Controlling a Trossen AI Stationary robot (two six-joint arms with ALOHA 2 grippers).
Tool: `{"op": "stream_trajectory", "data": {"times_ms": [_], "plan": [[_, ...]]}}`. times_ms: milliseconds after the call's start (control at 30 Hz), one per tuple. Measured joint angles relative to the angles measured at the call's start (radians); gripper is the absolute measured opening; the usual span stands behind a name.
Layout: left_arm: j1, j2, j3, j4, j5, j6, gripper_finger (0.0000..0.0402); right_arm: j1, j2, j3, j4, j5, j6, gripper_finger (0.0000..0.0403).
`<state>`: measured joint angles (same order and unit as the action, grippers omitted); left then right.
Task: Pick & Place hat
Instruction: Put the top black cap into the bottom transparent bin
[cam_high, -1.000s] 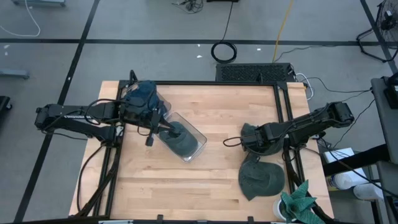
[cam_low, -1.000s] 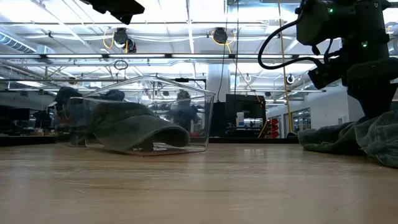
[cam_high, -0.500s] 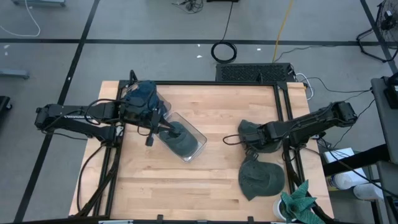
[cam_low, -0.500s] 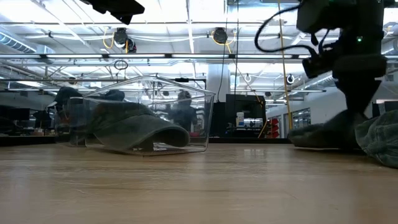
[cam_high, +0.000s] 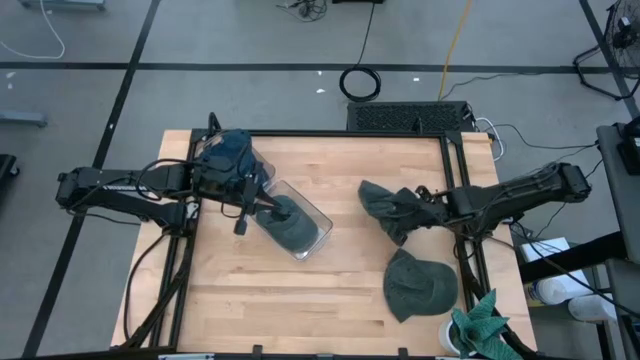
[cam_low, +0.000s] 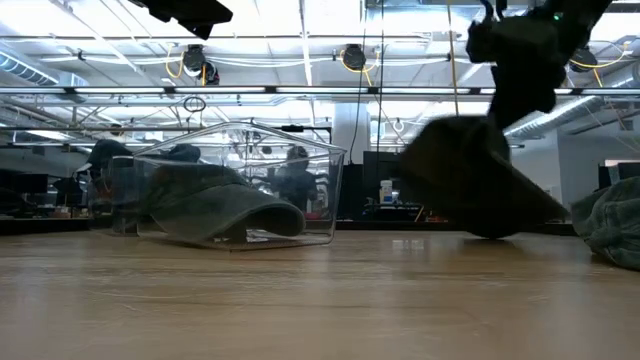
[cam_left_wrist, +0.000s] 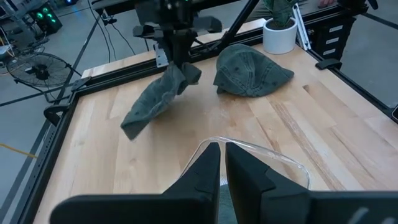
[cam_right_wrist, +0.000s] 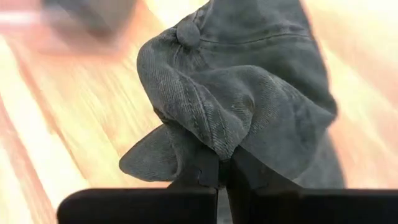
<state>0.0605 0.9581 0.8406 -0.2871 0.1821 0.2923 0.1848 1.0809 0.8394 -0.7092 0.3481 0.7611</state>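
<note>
One dark green fabric hat (cam_high: 388, 210) is held clamped in the closed right end effector (cam_high: 430, 207), lifted above the wooden table (cam_high: 340, 290) near its right edge.

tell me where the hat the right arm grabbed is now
In the high view the hat hangs pinched in the right hand, right of table centre, between the clear bin and the second hat lying nearer the front edge.

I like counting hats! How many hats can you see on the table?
3. One hat lies inside the clear bin below the left gripper. One hangs from the right gripper, pinched shut. One lies flat near the table's right front corner.
</note>
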Motion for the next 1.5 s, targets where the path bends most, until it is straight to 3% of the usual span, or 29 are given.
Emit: {"op": "stream_trajectory", "data": {"times_ms": [367,900,1133,1300,1500], "plan": [[0.000,0.000,0.000,0.000,0.000,0.000,0.0035,-0.001,-0.011,0.000,0.327,0.179,-0.266,0.0000],[0.000,0.067,0.000,0.073,0.000,-0.007,0.0035,-0.003,0.120,0.000,0.876,0.205,-0.685,0.0000],[-0.014,0.115,0.000,0.072,-0.026,0.101,0.0035,-0.002,0.202,0.000,1.012,0.205,-0.776,0.0000],[-0.122,0.146,0.000,0.063,-0.216,0.250,0.0036,-0.002,0.240,0.000,1.035,0.205,-0.782,0.0000],[-0.248,0.181,0.000,0.167,-0.744,0.336,0.0036,0.000,0.240,0.000,1.043,0.208,-0.828,0.0000]]}}
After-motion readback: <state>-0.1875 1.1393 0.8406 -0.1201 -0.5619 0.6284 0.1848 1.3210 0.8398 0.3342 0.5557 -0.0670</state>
